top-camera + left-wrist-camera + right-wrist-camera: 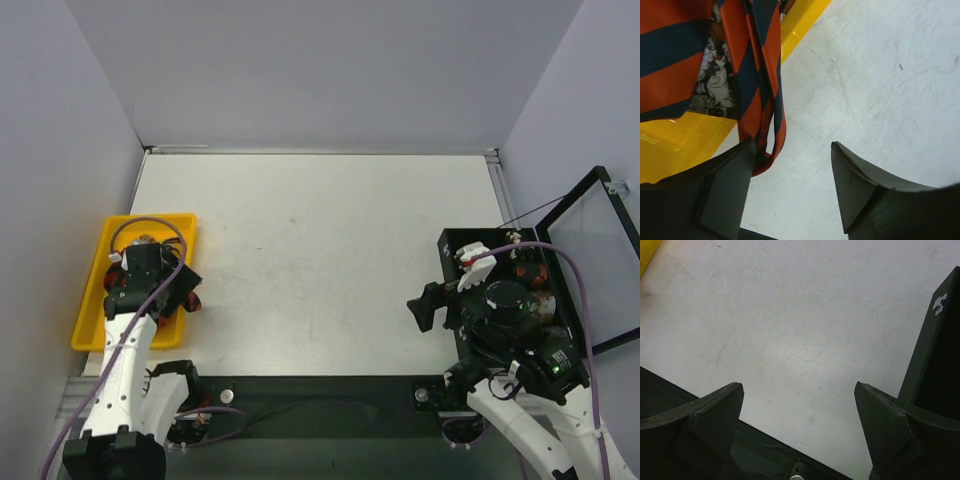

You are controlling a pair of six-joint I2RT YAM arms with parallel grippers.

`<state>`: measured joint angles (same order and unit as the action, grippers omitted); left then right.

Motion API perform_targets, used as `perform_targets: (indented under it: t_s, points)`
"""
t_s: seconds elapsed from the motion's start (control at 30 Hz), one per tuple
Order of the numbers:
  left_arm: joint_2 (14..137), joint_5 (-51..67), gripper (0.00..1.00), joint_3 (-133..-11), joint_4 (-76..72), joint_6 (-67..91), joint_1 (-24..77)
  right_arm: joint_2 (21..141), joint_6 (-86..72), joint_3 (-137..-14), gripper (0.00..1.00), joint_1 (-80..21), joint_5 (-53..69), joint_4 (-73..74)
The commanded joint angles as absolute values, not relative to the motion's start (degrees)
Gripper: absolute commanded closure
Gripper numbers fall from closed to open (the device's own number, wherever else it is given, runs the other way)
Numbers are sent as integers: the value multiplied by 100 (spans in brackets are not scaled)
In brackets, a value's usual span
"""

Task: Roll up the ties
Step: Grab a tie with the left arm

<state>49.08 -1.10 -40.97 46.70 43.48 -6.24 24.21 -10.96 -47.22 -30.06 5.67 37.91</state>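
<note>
White table (320,250) surface offers broad open room between the two stations, suitable for laying a tie flat before rolling. Yellow tray (88,325) sits at the table's left edge and holds the ties. The orange and dark striped tie (670,75) is heaped in it, with one fold drooping over the tray rim onto the table and a brown-and-cream patterned tie (715,80) beneath. A black box (455,245) stands at the right edge; its contents are unclear. The left gripper (793,145) hangs at the tray rim with its jaws parted and nothing pinched, the drooping fold just touching its left finger (725,190). The right gripper (799,390) is spread wide and empty over bare table beside the box wall. In my assessment, the step is drawing the striped tie out. The left gripper should centre the fold between the jaws, clamp only that tie, and lift clear of the rim before moving inward, to avoid dragging the patterned one.
</note>
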Motion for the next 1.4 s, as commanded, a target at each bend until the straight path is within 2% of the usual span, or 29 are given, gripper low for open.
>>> perform_targets:
  t_s: [0.0, 0.2, 0.5, 0.67, 0.77, 0.93, 0.97, 1.23, 1.37]
  points:
    - [4369, -886, 24, -4438, 4877, 4439, -598, 2514, -1116, -4790, 0, -3032, 703, 3691]
    - [4166, -1073, 23, -4334, 5177, 4377, -598, 2540, -1090, -4807, 0, -3032, 721, 3691]
    - [4412, -844, 25, -3868, 4782, 4447, -563, 2549, -1134, -4790, 0, -3032, 747, 3691]
    - [4526, -695, 40, -3621, 4404, 4596, -396, 2575, -1143, -4772, 0, -3024, 738, 3691]
    - [4623, -677, 56, -3569, 4193, 4684, -177, 2584, -1160, -4755, 0, -3032, 729, 3691]
    - [4790, -826, 96, -3954, 4087, 4956, 228, 2645, -1169, -4772, 0, -3032, 721, 3691]
    - [4773, -878, 99, -4103, 4087, 5001, 289, 2646, -1160, -4772, 0, -3032, 721, 3691]
    - [5483, -862, 100, -6422, 3279, 5291, 712, 2619, -1152, -4887, 0, -3032, 572, 3691]
    - [6614, -756, 100, -7846, 3164, 5133, 1124, 2593, -1055, -5036, 0, -3032, 388, 3691]
